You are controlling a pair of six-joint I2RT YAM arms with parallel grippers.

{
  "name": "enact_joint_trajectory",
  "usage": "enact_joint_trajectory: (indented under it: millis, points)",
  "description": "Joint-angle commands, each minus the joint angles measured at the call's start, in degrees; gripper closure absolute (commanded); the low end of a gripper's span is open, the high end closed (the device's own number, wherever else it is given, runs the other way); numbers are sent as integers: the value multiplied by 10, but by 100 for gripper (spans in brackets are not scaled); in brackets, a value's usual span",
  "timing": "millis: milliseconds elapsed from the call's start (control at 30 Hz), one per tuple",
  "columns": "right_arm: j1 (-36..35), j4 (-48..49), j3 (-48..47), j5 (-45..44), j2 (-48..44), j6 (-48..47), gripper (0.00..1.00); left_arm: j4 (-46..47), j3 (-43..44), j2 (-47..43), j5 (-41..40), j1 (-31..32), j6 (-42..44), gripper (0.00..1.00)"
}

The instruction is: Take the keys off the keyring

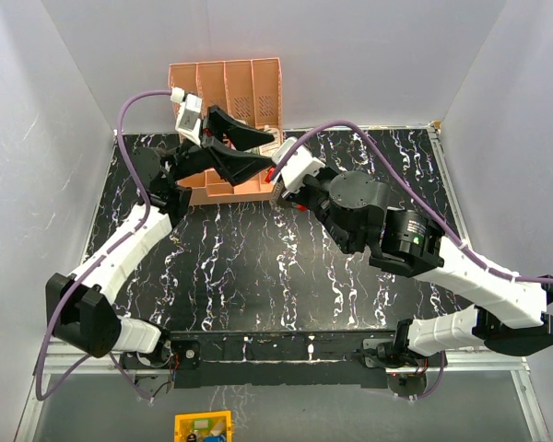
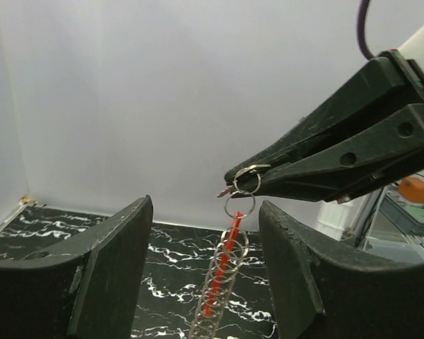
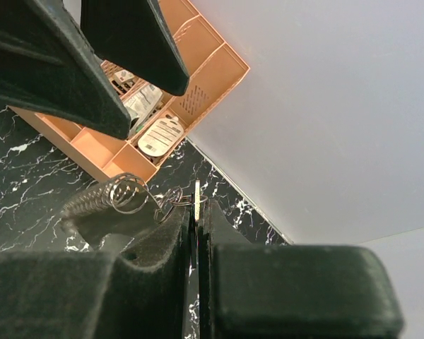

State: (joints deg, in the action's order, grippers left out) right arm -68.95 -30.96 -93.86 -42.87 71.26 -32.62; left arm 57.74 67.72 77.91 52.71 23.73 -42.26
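**Silvery bunch of keys with one bright red strip [image 2: 226, 254] hangs from the shut black right pincer [image 2: 244, 178]**

The right pincer's jaws are pressed together on a small silvery wire ring [image 2: 246, 182]. A second ring links below it. From there the keys hang toward 6 o'clock in the left wrist view. The bunch looks narrow and stacked, with thin silvery-white metal loops and edges packed close like a coil. A red strip runs down its middle. Its lower end passes out of the frame, so I cannot tell whether it touches the black white-veined marble table [image 1: 258, 276].

The black left pincer [image 2: 205, 205] is spread wide and holds nothing. One finger stands at either side of the bunch, apart from it.

From above, both pincers meet toward 12 o'clock on the table, just before the orange plastic compartment organizer [image 1: 230, 87]. A pale oval tag with dark print [image 3: 162, 134] lies in one of its compartments.
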Motion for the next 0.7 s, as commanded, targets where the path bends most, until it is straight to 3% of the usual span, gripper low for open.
enact_joint_trajectory:
  millis: [0,367,667]
  points:
    - [-2,46,-7,6,-14,5,100,101,20,30,52,-3,-59,41]
    - [-2,48,-4,11,-13,7,100,136,41,83,74,-3,-80,31]
    - [-2,60,4,14,-15,8,100,172,63,93,83,3,-118,43]
